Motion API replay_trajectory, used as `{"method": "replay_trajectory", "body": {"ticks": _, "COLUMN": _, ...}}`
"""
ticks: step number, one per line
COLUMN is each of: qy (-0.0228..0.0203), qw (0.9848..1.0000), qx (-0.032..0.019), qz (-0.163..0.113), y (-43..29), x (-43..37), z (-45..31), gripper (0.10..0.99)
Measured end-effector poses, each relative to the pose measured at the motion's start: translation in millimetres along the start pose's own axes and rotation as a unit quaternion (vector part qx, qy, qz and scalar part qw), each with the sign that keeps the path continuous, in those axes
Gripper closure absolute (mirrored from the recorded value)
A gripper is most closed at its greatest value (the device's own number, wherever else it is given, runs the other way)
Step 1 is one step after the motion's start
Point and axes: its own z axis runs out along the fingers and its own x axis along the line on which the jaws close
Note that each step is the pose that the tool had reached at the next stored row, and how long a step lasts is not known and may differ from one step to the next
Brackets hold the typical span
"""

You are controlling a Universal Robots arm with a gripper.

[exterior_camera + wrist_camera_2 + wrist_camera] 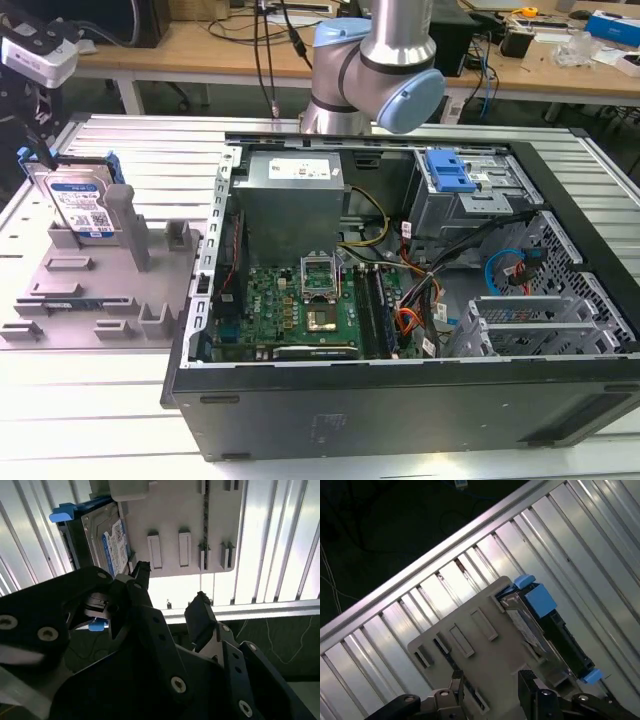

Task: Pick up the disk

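Note:
The disk (82, 207) is a silver drive with a blue-and-white label and blue side rails. It stands on edge in the grey fixture (95, 295) at the exterior view's left. My gripper (40, 150) hangs just above and behind the disk's top edge, apart from it. In both wrist views the fingers stand open with nothing between them. The second wrist view has the gripper (170, 587) beside the disk (107, 540) and over the fixture (190, 520). The first wrist view places the gripper (492, 682) over the fixture (470, 630), with the disk (535, 625) off to one side.
An open black computer case (400, 420) lies at the exterior view's right of the fixture, with a blue latch piece (450, 170) inside. Upright grey posts (128, 225) stand next to the disk. The ribbed metal table's edge (420, 560) runs close behind the fixture.

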Motion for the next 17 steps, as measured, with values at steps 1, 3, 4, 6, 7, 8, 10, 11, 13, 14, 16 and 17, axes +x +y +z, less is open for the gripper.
{"method": "replay_trajectory", "body": {"ticks": 1, "qy": 0.0002, "qw": 1.0000, "qx": 0.0000, "qz": -0.005, "y": -0.2, "x": -0.2, "z": 0.0, "gripper": 0.529}}
{"method": "replay_trajectory", "body": {"ticks": 3, "qy": 0.0008, "qw": 0.9997, "qx": 0.0000, "qz": -0.023, "y": -0.6, "x": -0.4, "z": 0.1, "gripper": 0.529}}
{"method": "replay_trajectory", "body": {"ticks": 4, "qy": 0.0011, "qw": 0.9995, "qx": 0.0000, "qz": -0.030, "y": -0.6, "x": -0.4, "z": 0.0, "gripper": 0.529}}
{"method": "replay_trajectory", "body": {"ticks": 6, "qy": 0.0017, "qw": 0.9986, "qx": 0.0005, "qz": -0.052, "y": -0.8, "x": -0.5, "z": 0.2, "gripper": 0.529}}
{"method": "replay_trajectory", "body": {"ticks": 7, "qy": 0.0019, "qw": 0.9981, "qx": 0.0009, "qz": -0.062, "y": -0.9, "x": -0.5, "z": 0.3, "gripper": 0.529}}
{"method": "replay_trajectory", "body": {"ticks": 8, "qy": 0.0020, "qw": 0.9975, "qx": 0.0011, "qz": -0.070, "y": -0.8, "x": -0.5, "z": 0.5, "gripper": 0.529}}
{"method": "replay_trajectory", "body": {"ticks": 10, "qy": 0.0021, "qw": 0.9959, "qx": 0.0023, "qz": -0.091, "y": -0.8, "x": -0.5, "z": 1.1, "gripper": 0.529}}
{"method": "replay_trajectory", "body": {"ticks": 11, "qy": 0.0021, "qw": 0.9939, "qx": 0.0036, "qz": -0.110, "y": -0.8, "x": -0.5, "z": 1.7, "gripper": 0.529}}
{"method": "replay_trajectory", "body": {"ticks": 13, "qy": 0.0025, "qw": 0.9900, "qx": 0.0046, "qz": -0.141, "y": -0.8, "x": -0.5, "z": 2.5, "gripper": 0.529}}
{"method": "replay_trajectory", "body": {"ticks": 14, "qy": 0.0027, "qw": 0.9886, "qx": 0.0047, "qz": -0.150, "y": -0.9, "x": -0.5, "z": 2.8, "gripper": 0.529}}
{"method": "replay_trajectory", "body": {"ticks": 16, "qy": 0.0035, "qw": 0.9852, "qx": 0.0048, "qz": -0.171, "y": -0.9, "x": -0.5, "z": 3.6, "gripper": 0.529}}
{"method": "replay_trajectory", "body": {"ticks": 17, "qy": 0.0042, "qw": 0.9824, "qx": 0.0051, "qz": -0.186, "y": -0.9, "x": -0.5, "z": 4.3, "gripper": 0.529}}
